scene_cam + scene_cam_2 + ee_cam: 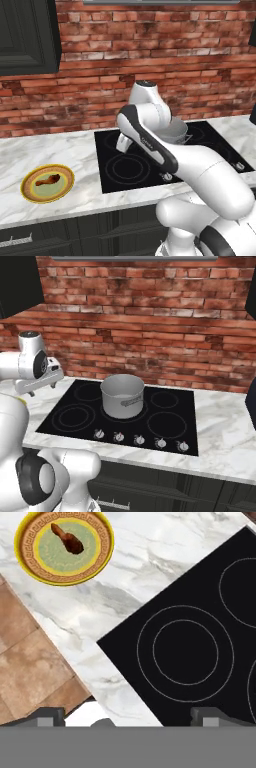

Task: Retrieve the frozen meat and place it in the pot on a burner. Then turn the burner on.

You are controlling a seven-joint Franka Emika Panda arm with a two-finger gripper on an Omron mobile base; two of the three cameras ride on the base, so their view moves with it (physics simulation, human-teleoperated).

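Left base view — meat: the frozen meat (47, 180) lies on the yellow-rimmed plate (30, 192), on the marble counter (65, 150) well left of the black cooktop (130, 175).
Left base view — axis: the long axis runs low-left to upper-right in this frame; which end is the pale one I cannot tell here.
Left base view — pot: the pot (177, 131) stands on the cooktop, mostly hidden behind the arm.
Right base view — pot: it sits on a middle burner, empty as far as shows; a row of knobs (140, 440) runs along the front edge.
Right base view — hand: the gripper (40, 387) hangs above the counter's left end, off the cooktop.
Hand view — jaws: both dark tips stand at the far sides of the bottom edge — spread wide, nothing between them.
Hand view — meat: at top left on the plate, thicker reddish end toward lower right, thin end toward upper left.
Step in hand: reaching for the meat, by my judgement.
Doing it well: centre over the thick end, turn the hand so the jaws close across the long axis, and come down between the plate's raised rims — not onto them.
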